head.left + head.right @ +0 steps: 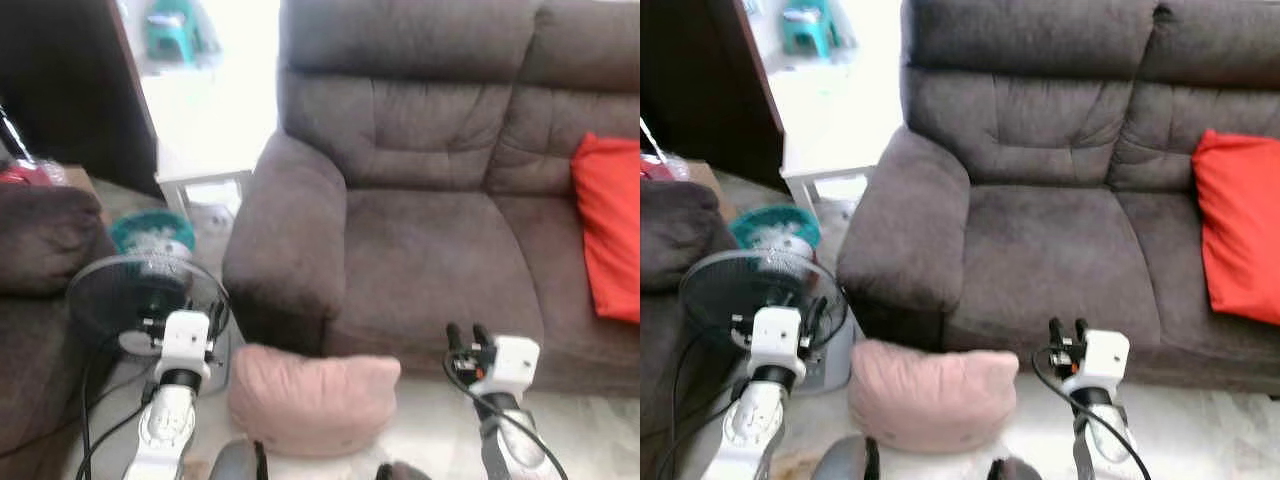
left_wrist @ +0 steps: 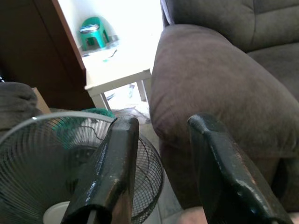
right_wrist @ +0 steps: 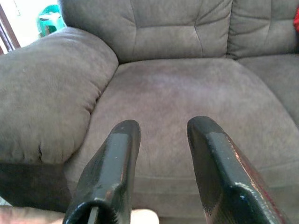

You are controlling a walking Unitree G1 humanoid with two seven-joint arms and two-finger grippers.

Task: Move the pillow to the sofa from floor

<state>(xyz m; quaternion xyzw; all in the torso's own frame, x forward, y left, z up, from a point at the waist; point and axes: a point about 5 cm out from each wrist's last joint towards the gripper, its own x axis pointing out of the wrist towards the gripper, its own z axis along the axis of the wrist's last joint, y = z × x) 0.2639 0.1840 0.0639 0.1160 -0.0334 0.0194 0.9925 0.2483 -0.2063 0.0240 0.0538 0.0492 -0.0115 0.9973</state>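
A floor fan (image 1: 140,300) stands behind the left gripper (image 2: 161,140), fingers spread. The pink pillow (image 1: 312,398) lies on the floor against the grey sofa (image 1: 430,250) front, between both arms. The right gripper (image 3: 161,140), also spread, faces the seat

Both eye views look forward and down from head height at the grey sofa (image 1: 430,200), the right one shifted slightly sideways. The left wrist camera looks close along its fingers (image 2: 112,172) toward the armrest (image 2: 210,93) and floor fan (image 2: 42,182). The right wrist camera faces the seat cushion (image 3: 187,102), sharing the armrest.
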